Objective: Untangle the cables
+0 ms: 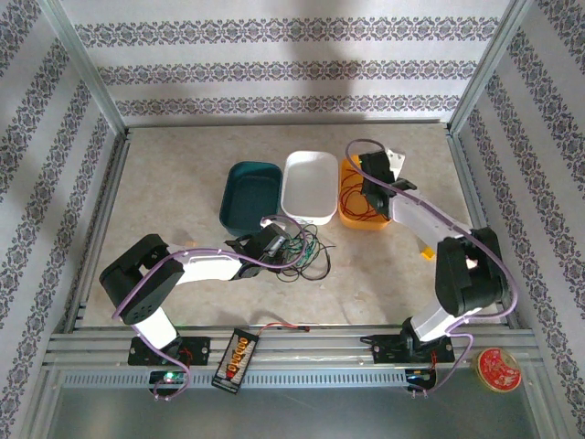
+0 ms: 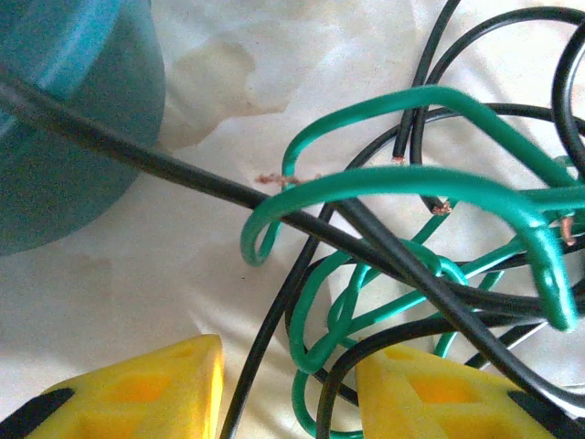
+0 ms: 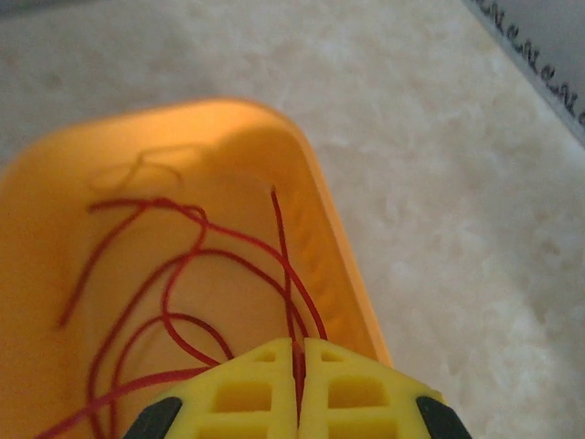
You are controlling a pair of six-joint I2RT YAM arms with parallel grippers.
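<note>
**Top view:** your left arm (image 1: 201, 267) is lying extended across the surface (image 1: 183, 174) toward the middle; there the green and black cables (image 1: 306, 249) are sitting in a loose tangle just in front of the white tray (image 1: 309, 187) and near the teal tray (image 1: 251, 194); the left jaws are sitting at the tangle's left edge.

**Left wrist view:** the two yellow fingers (image 2: 137, 393) are standing apart, so the left jaws are resting partly open; a black strand and a green loop are passing through the gap between them, and neither is being pinched; beyond the fingertips, green strands are crossing over and under black ones, some showing bare copper ends; the teal tray's wall is rising at the upper left.

**Top view:** your right arm (image 1: 430, 224) is hanging over the orange tray (image 1: 352, 219), which is standing just right of the white tray.

**Right wrist view:** the right jaws are pressing fully together; a strand of the red cables (image 3: 285, 265) is running straight into the seam between them, so they are gripping it; the other red loops are lying inside the orange tray, well apart from the green and black tangle.

**Near edge:** a battery pack (image 1: 236, 357) with a red-black lead is lying between the arm bases.
</note>
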